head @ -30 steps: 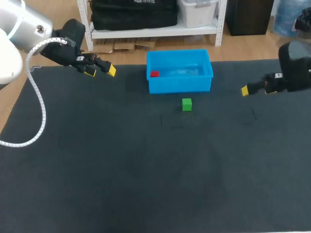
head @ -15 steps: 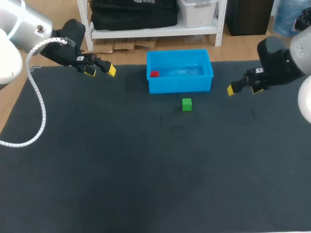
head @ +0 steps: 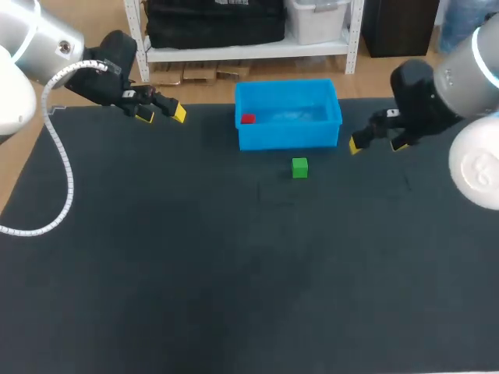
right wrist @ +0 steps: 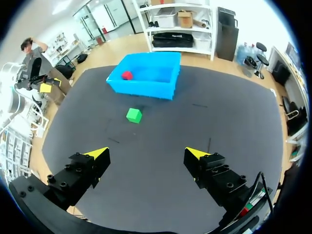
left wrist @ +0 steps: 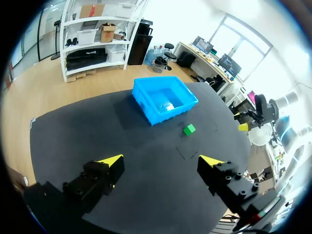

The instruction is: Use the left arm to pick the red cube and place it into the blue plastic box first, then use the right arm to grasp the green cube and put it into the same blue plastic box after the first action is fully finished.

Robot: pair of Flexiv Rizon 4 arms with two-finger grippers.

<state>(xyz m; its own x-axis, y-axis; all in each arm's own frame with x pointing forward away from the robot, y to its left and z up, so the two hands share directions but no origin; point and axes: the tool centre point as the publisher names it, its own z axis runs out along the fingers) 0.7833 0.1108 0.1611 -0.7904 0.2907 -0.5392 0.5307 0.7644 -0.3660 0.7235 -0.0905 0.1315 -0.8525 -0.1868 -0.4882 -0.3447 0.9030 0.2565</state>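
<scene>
The red cube [head: 248, 119] lies inside the blue plastic box [head: 328, 89], at its left end; the right wrist view shows the red cube [right wrist: 126, 75] in the box [right wrist: 165, 90] too. The green cube [head: 299, 167] sits on the dark mat just in front of the box, and ahead of both grippers as the green cube [left wrist: 189, 129] [right wrist: 133, 115]. My left gripper [head: 162, 114] hovers open and empty at the table's back left. My right gripper [head: 376, 142] hangs open and empty right of the box. The box [left wrist: 144, 93] hides the red cube in the left wrist view.
The dark mat [head: 234, 265] covers the whole table. Its back edge runs just behind the box, and the left edge lies under my left arm.
My right arm has swung in from the right edge toward the box and green cube. The left arm, both cubes and the box have not moved.
</scene>
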